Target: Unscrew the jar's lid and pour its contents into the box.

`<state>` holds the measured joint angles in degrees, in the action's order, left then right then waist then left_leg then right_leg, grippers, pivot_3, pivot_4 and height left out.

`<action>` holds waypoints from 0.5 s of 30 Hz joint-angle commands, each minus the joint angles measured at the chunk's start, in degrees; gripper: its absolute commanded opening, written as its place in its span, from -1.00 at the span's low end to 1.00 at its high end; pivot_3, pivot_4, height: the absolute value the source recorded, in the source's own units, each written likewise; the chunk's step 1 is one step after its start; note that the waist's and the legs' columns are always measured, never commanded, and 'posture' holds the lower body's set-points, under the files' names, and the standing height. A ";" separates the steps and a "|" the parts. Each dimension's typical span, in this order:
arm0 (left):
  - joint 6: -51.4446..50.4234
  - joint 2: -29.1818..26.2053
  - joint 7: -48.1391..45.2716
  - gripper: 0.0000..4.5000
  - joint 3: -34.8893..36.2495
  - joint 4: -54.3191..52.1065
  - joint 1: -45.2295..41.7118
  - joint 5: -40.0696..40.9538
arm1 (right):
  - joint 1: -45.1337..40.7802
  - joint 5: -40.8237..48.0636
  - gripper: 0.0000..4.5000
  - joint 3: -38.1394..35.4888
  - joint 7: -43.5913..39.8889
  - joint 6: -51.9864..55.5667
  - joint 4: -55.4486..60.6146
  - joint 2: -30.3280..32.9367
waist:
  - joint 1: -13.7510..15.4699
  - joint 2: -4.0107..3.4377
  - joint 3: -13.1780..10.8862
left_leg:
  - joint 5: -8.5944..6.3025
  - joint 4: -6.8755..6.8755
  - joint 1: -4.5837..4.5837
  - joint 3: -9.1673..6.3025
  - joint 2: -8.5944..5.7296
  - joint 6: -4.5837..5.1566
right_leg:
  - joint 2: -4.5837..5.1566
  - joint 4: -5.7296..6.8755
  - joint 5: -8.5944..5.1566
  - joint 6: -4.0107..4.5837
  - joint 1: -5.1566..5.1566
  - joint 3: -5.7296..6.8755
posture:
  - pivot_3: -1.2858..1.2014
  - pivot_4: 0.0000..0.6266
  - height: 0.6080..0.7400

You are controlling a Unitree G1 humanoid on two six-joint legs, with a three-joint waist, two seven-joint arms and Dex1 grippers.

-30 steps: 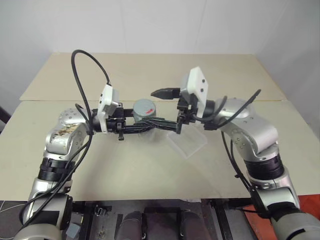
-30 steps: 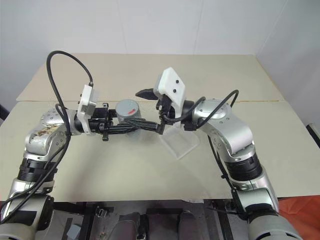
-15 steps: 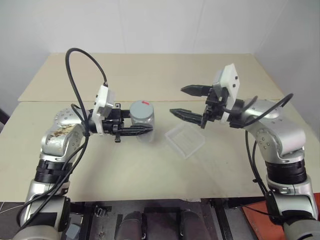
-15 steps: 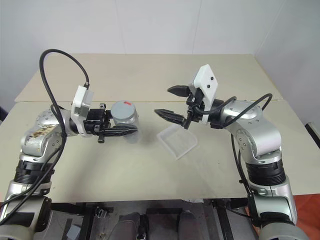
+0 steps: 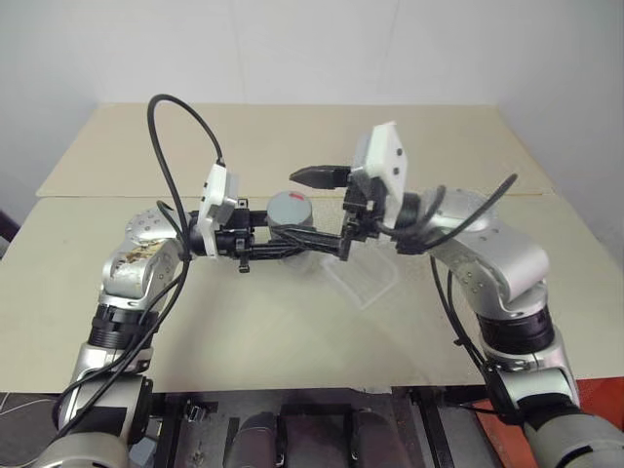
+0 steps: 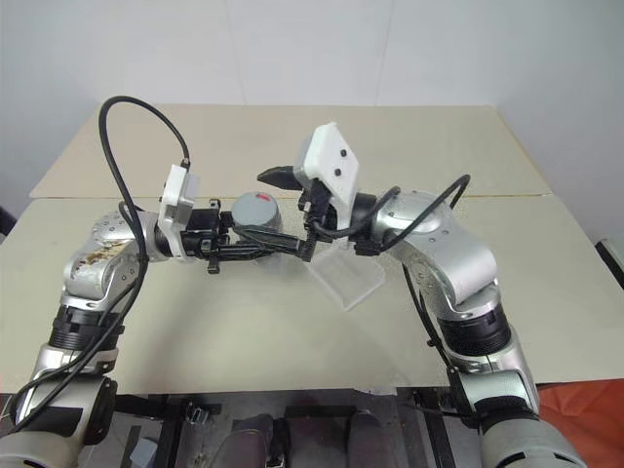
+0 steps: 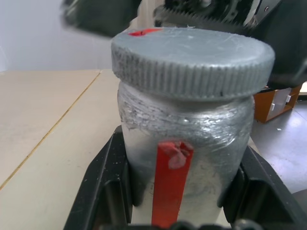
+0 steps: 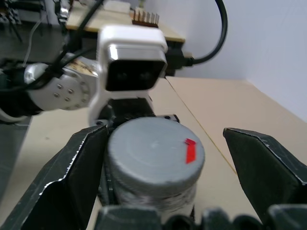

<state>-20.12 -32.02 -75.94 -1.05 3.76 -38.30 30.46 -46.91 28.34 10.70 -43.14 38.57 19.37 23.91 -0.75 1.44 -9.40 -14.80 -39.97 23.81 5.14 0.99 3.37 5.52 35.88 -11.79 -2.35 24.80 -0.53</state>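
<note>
Above the beige table (image 5: 292, 322), left to right:
Left gripper (image 5: 292, 244): pinching the small clear-walled jar (image 7: 184, 143).
Jar: upright, round grey ribbed lid (image 5: 291, 207) on.
Right gripper (image 5: 320, 207): fingers spread wide around lid.
Clear plastic box (image 5: 366, 278): at the jar's 4 o'clock.

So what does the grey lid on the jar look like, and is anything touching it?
The lid is a round, flat grey cap with ribbed edges, faint scratches and a small red mark on top. It looks like plastic. It sits level on the jar, not yet taken off. The left gripper holds the jar below it. The right gripper is open around the lid; whether a finger touches its edge can't be told.
</note>
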 commanded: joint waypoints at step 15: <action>0.53 -1.38 0.08 -0.15 1.17 -2.12 -0.20 0.82 | -1.21 -1.07 0.97 -3.66 0.03 0.05 -1.24 0.30 | -0.01 0.00 0.00 | 0.00 0.01 0.02 -0.01 0.01 0.00 | 0.00 0.04 0.00 0.00 0.00 0.02 | 0.03 -0.52 1.00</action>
<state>-20.14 -32.62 -75.08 -0.97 4.03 -38.29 30.44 -48.08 27.06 10.85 -43.71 38.71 17.07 22.97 -0.76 1.44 -9.40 -14.80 -39.96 23.83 5.13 1.00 3.37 5.52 35.92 -11.79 -2.35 24.80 -0.51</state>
